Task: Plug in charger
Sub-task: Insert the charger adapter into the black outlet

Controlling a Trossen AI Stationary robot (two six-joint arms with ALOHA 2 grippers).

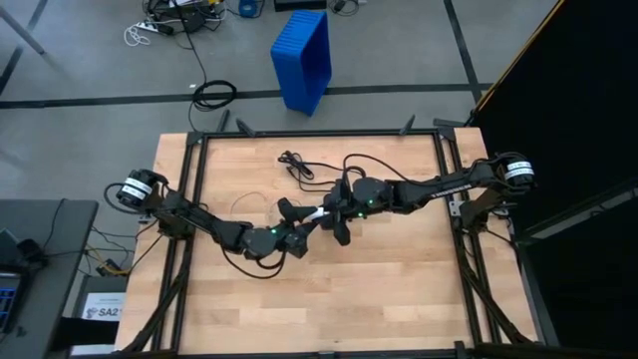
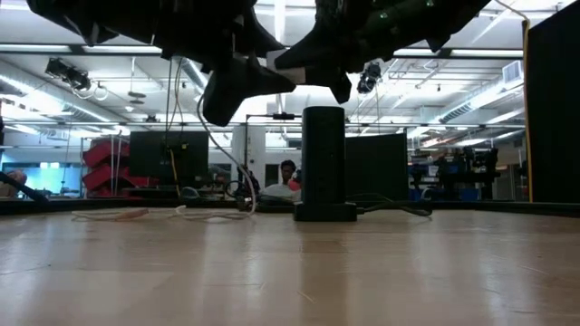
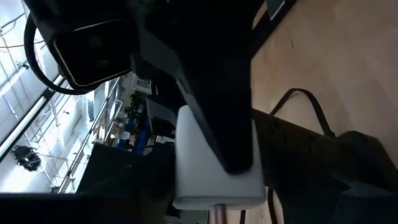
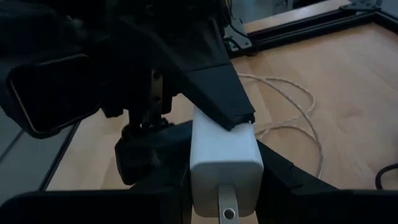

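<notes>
Where hands meet, blocky white charger (image 4: 225, 152)

Light wood table top (image 1: 389, 289) in a black metal frame (image 1: 319, 133), standing on a grey concrete floor (image 1: 90, 60) crossed by dark seam lines. Blue plastic crate (image 1: 302, 58) on the floor beyond the table, loose cables (image 1: 213, 95) nearby, black curtain wall (image 1: 588, 100) on one side. Low view: big open workshop with bright ceiling strip lights (image 2: 471, 95), dark monitors (image 2: 169, 156), red bins (image 2: 107, 163), a seated person (image 2: 288, 172) far back.
</notes>
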